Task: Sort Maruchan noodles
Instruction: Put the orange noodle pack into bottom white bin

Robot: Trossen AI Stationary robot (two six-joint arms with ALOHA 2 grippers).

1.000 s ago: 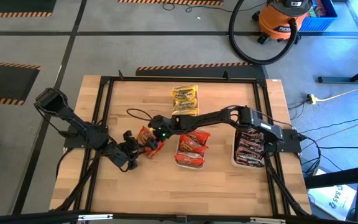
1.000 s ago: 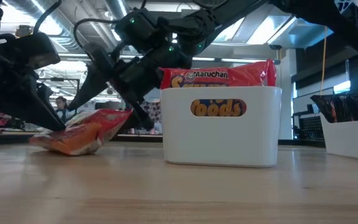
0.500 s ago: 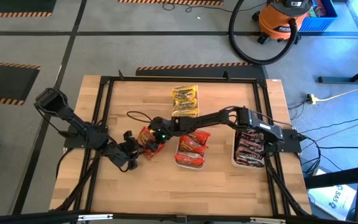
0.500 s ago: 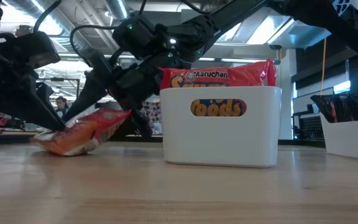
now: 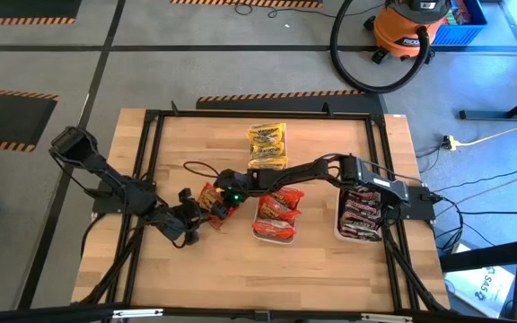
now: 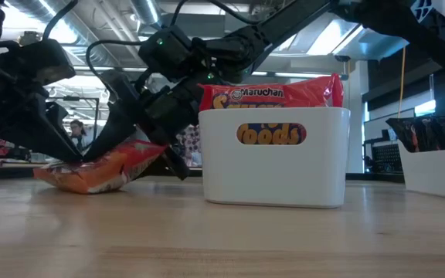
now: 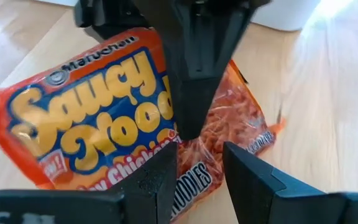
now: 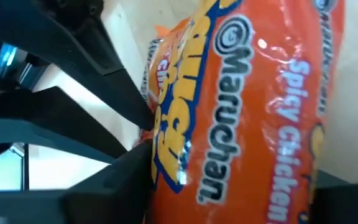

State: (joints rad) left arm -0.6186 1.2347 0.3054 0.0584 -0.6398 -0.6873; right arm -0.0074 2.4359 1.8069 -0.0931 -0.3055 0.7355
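Observation:
A red Maruchan noodle packet (image 5: pixel 210 196) (image 6: pixel 99 168) lies left of the table's middle, one end on the wood, the other slightly raised. My left gripper (image 5: pixel 196 212) (image 7: pixel 197 180), coming from the left, is part open at its near-left end. My right gripper (image 5: pixel 222 196), reaching across from the right, has its fingers closed on either side of the packet (image 8: pixel 241 112). More red packets fill the middle white tray (image 6: pixel 273 158). Yellow packets (image 5: pixel 267 144) lie at the far middle. Dark packets fill the right tray (image 5: pixel 360 215). My left gripper has its two fingers part open at the packet's sealed end edge (image 7: pixel 199 171), slanting down from the table's left. That end rests on the wood. My right gripper straddles the packet's body across its width, slanting down from the right. One finger (image 7: pixel 190 93) lies on the printed face (image 7: pixel 104 118), the other (image 8: pixel 123 180) against the packet's side. The packet's right end (image 6: pixel 149 148) sits slightly off the table.
The middle white tray (image 5: pixel 275 235) stands just right of the packet, close to the right arm's forearm. A black frame rail (image 5: pixel 142 170) runs along the table's left side. Bare wood (image 5: pixel 240 278) lies toward the near edge.
My right gripper has sunk a little onto the red packet and its fingers have drawn in around it. The packet's raised right end has dropped somewhat toward the table, while its left end has stayed on the wood by my left gripper.

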